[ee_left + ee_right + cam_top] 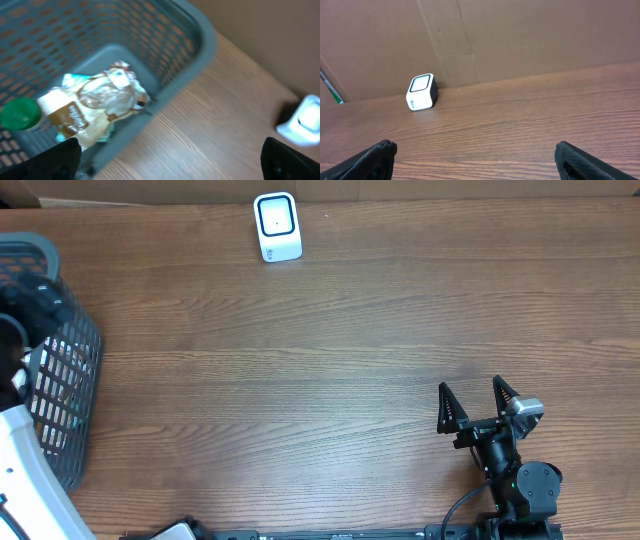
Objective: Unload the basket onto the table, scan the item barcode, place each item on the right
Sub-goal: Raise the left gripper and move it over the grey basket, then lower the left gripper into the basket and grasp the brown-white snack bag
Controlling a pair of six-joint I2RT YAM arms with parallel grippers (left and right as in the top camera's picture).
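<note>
The left gripper [170, 150] has its fingers spread wide with nothing between them. Just beyond its left-hand finger [62, 160], inside the grey mesh basket [200, 45], lies the item: a crinkled packet [100, 107], part clear and part brown, beside a green cap [19, 114]. Blur leaves the packet's print unreadable. The white scanner [304, 120] stands beyond the right-hand finger and is cut off by the frame edge. The right gripper [475, 155] also has its fingers spread, and the scanner is ahead of it, nearer its left-hand finger. No lettering is legible on the scanner.
</note>
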